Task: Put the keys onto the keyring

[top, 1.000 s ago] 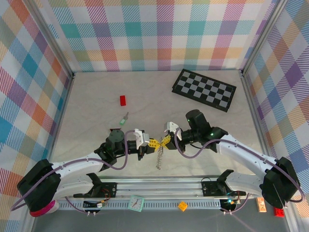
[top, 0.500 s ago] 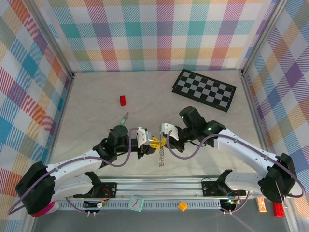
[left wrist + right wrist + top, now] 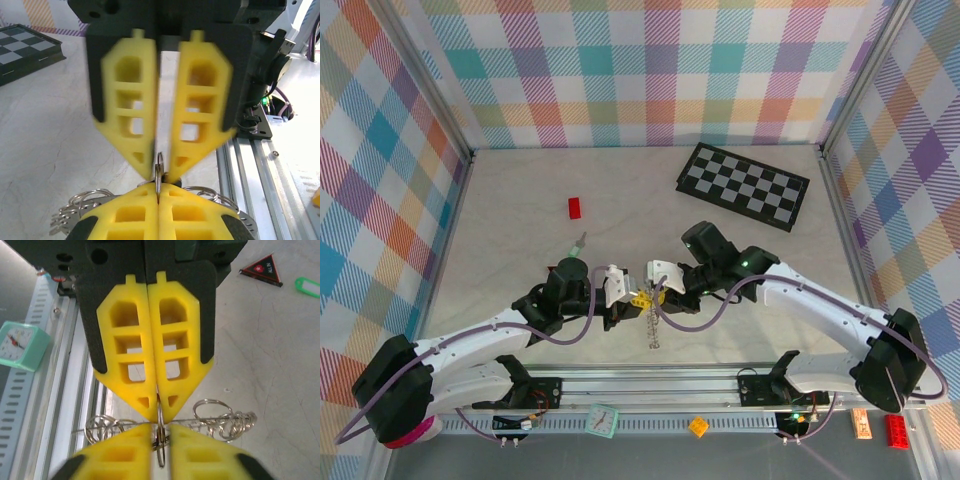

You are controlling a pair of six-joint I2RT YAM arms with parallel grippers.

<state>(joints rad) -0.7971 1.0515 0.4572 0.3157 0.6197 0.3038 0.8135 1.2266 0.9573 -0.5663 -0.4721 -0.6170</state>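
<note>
With the jaws of the right gripper (image 3: 161, 432) now parted, the keyring (image 3: 651, 325) is held pinched by the left gripper (image 3: 159, 189) alone.

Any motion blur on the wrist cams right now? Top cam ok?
Left wrist: the right gripper facing the lens is smeared. Right wrist: the left gripper is crisp, while the camera's own fingers at the bottom are blurred. Top external: sharp, evenly lit.

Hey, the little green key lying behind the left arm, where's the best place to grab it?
Take the green key by its plastic head, straight down from above, pinching across its width. It lies flat on the table, and the head looks broader than the thin blade.
</note>
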